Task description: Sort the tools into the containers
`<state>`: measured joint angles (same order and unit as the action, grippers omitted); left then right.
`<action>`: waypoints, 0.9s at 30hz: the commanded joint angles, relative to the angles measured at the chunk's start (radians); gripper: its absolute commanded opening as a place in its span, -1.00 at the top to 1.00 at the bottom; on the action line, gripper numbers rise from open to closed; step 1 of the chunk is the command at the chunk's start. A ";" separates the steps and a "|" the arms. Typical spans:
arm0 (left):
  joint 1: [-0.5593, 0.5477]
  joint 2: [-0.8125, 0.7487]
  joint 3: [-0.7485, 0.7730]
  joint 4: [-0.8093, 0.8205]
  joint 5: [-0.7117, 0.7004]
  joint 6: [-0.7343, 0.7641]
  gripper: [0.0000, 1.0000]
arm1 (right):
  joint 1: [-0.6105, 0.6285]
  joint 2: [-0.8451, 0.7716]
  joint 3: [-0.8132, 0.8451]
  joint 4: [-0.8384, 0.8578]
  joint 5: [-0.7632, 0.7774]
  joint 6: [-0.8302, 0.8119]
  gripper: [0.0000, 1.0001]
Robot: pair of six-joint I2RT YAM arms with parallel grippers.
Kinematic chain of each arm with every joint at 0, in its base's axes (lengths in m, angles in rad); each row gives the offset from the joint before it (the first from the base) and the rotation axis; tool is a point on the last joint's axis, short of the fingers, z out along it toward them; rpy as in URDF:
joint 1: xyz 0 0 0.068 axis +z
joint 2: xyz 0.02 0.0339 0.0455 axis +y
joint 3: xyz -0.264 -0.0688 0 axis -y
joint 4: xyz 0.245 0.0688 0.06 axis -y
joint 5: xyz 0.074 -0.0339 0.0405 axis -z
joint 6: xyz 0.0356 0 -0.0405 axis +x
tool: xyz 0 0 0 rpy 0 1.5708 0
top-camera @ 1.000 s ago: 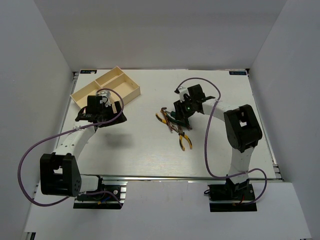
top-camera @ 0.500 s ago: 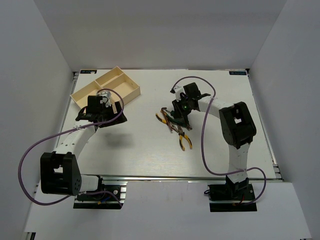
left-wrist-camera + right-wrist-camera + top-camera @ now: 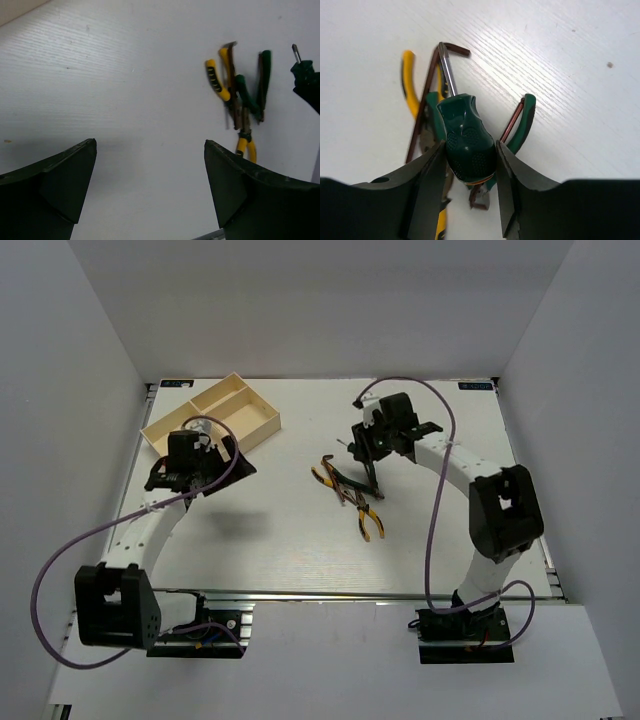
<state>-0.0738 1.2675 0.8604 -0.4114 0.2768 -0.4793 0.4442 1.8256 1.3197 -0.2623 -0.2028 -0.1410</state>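
The cream tray [image 3: 215, 410] sits at the counter's [image 3: 270, 530] far left corner, and none of the tools is visible in its compartments. Just beside its near wall hangs the left arm, its jaws spread wide with nothing between them. Mid-counter lies the heap of tools: yellow-handled pliers [image 3: 368, 520], green-handled pliers [image 3: 250, 95] and a dark L-shaped rod [image 3: 427, 100], crossing and touching one another. To the right, the right arm's jaws are closed tight on the handle of a green screwdriver [image 3: 465, 140], whose shaft points out over the heap.
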 commanded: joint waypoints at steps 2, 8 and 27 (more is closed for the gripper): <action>-0.004 -0.169 -0.014 0.077 0.018 -0.122 -0.95 | 0.025 -0.150 -0.055 0.050 -0.010 0.170 1.00; -0.015 -0.255 -0.021 0.152 0.094 -0.199 -0.90 | 0.067 -0.291 -0.163 0.208 -0.089 0.359 1.00; -0.147 -0.108 0.037 0.322 0.217 -0.314 -0.59 | 0.278 -0.246 -0.162 0.442 -0.034 0.616 1.00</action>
<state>-0.1825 1.1477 0.8543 -0.1329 0.4858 -0.7727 0.7071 1.5764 1.1481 0.0605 -0.2710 0.4171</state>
